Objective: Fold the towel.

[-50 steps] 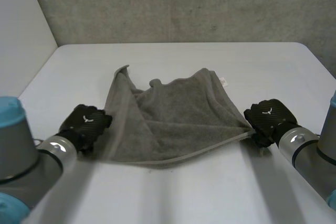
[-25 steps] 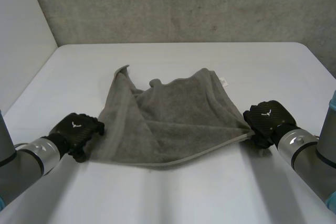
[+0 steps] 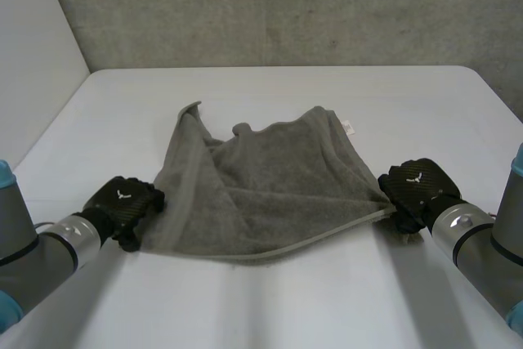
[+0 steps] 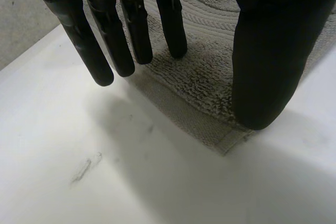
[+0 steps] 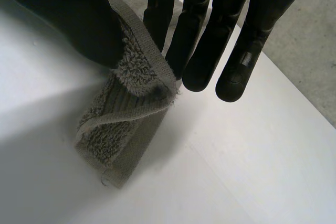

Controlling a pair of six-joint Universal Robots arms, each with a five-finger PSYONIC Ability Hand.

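A grey towel [image 3: 270, 185] lies rumpled and partly doubled over in the middle of the white table [image 3: 286, 300]. My left hand [image 3: 127, 202] is at its near left corner. In the left wrist view its fingers [image 4: 100, 51] are straight and the thumb [image 4: 268, 51] stands apart, with the towel corner [image 4: 205, 77] flat on the table between them, so it is open. My right hand [image 3: 417, 185] is at the towel's near right corner. There the thumb [image 5: 68, 14] and fingers [image 5: 210, 35] pinch the hemmed corner [image 5: 131, 119], which curls up off the table.
A grey concrete wall runs behind the table's far edge, and a pale wall stands at the left. A small white label [image 3: 349, 127] sticks out at the towel's far right corner. Bare table surrounds the towel on every side.
My left hand drew back and to the left along the towel's near left corner, then edged slightly toward it again. The right hand kept its pinch and did not move.
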